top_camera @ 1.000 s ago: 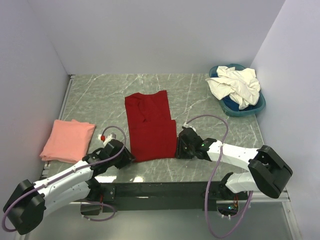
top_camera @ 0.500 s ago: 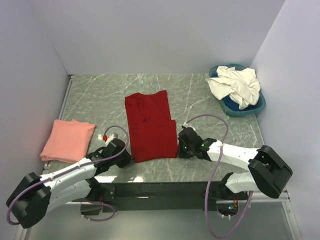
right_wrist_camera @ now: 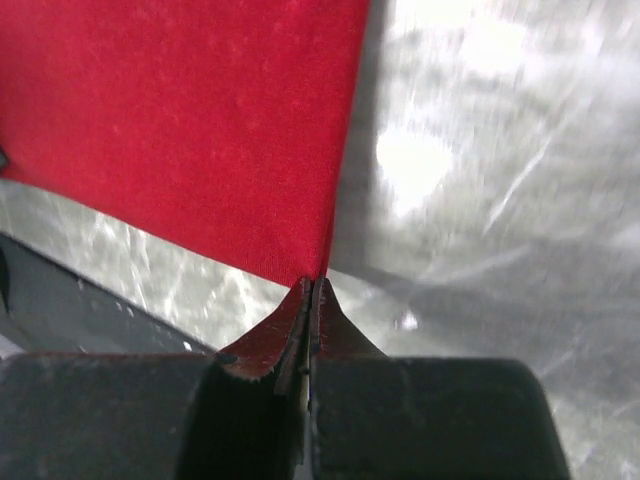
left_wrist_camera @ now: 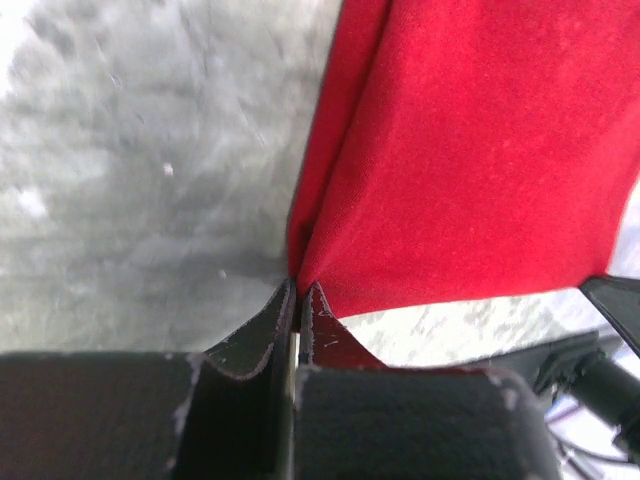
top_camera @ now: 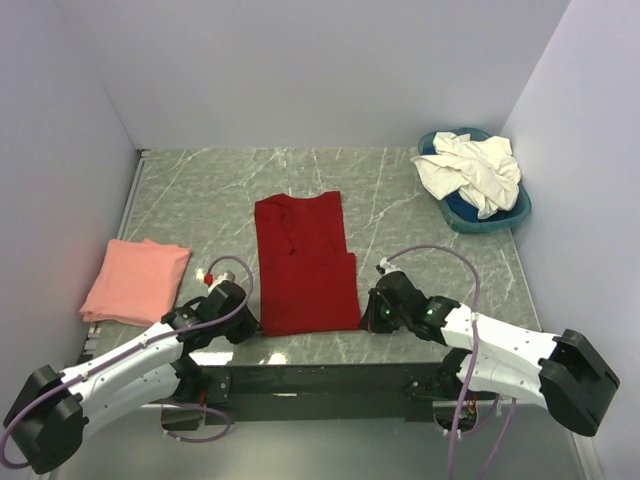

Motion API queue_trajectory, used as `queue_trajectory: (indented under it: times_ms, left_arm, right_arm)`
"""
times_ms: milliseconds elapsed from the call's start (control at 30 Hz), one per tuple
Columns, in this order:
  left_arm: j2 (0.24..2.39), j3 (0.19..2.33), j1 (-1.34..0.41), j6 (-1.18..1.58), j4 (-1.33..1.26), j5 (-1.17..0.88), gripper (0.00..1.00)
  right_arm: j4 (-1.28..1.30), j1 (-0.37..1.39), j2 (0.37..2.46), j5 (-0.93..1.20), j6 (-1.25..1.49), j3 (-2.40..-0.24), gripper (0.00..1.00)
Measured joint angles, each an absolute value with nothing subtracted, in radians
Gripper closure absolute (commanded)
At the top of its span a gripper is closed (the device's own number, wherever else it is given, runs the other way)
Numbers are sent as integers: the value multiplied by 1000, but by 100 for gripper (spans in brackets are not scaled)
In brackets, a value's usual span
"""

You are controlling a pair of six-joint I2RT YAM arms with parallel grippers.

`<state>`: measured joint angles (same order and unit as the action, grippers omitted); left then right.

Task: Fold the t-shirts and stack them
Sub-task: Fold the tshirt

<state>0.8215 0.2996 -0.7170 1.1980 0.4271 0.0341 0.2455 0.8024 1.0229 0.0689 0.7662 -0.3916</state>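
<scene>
Red napped cloth t-shirt (top_camera: pixel 305 265), flat oblong on veined grey table (top_camera: pixel 200 190).

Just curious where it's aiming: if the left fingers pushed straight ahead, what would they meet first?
The red t-shirt: the left fingers pinch its near corner, so probably more of that cloth.

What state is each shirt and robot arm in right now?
Deep red cloth t-shirt, folded lengthwise, near corners pinched.
Salmon-pink cloth t-shirt, folded, lying flat.
Cream-white cloth t-shirts, crumpled in round blue plastic basin.
Left arm, jaws shut on red t-shirt's near corner.
Right arm, jaws shut on its other near corner.
</scene>
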Motion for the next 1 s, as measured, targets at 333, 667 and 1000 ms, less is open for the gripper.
queue_trajectory:
  times_ms: [333,667,1000]
  left_arm:
    - [728,302,-743,1195,508,-10,64]
    - [776,540,-741,1165,604,126,67]
    - [1278,832,-614,1003,356,153,97]
  right_arm:
    - [347,827,944,72,781,-368,64]
    - [396,651,1034,-6,698,-641,67]
    - [316,559,1353,1,624,-917,80]
